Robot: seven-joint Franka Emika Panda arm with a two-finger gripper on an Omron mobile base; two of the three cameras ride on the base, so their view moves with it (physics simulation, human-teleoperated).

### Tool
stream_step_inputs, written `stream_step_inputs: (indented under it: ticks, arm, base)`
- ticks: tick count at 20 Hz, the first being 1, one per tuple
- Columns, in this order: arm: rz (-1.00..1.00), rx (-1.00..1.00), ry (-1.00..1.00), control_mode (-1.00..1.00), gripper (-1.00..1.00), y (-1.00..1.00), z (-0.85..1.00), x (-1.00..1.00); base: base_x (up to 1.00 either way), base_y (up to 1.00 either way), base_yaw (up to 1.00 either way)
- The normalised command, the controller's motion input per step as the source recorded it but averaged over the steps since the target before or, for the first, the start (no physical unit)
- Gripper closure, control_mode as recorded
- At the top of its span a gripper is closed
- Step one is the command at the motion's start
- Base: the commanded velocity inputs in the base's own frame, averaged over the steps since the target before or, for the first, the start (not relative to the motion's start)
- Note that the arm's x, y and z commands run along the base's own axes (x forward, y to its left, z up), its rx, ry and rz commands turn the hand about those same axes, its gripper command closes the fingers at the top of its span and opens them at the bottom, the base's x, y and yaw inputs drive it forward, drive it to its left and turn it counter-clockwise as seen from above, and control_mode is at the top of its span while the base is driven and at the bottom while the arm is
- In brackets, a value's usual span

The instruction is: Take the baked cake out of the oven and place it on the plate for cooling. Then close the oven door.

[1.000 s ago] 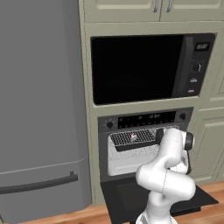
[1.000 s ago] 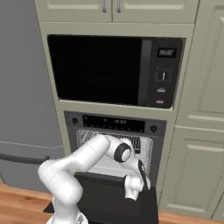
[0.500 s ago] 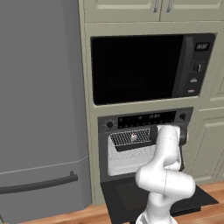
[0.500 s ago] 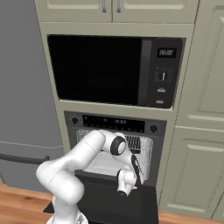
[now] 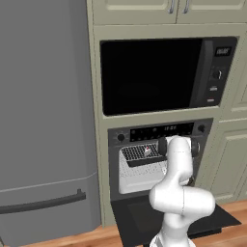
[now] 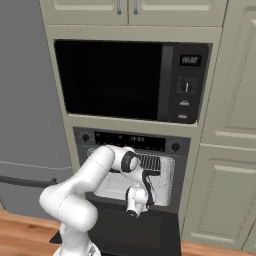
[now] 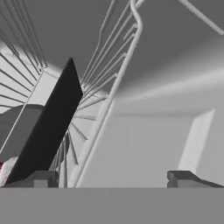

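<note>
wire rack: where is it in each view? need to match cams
Left base view: wire rack sits in the upper left of the oven cavity, just left of the arm's white wrist.
Right base view: it shows right of the wrist, under the control strip.
Hand view: its wires fan across the upper left, seen close up.
Shared landmark: the control strip above the rack, in both base views.

No legible text was present: the display on the microwave [image 6: 191, 60] and the display on the oven [image 6: 131, 141] control strip, both above the hand [image 6: 134, 210], were too blurred to read.
</note>
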Motion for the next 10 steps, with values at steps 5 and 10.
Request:
stream_step_inputs:
  ticks: [5, 10]
  arm:
    - [0.00, 0.07, 0.00, -1.00, -1.00, 0.32, 0.01, 0.30]
    - [0.00, 0.07, 0.00, -1.00, -1.00, 0.10, 0.00, 0.24]
  base:
    - [0.00, 0.00, 0.00]
    - [0.00, 0.00, 0.00]
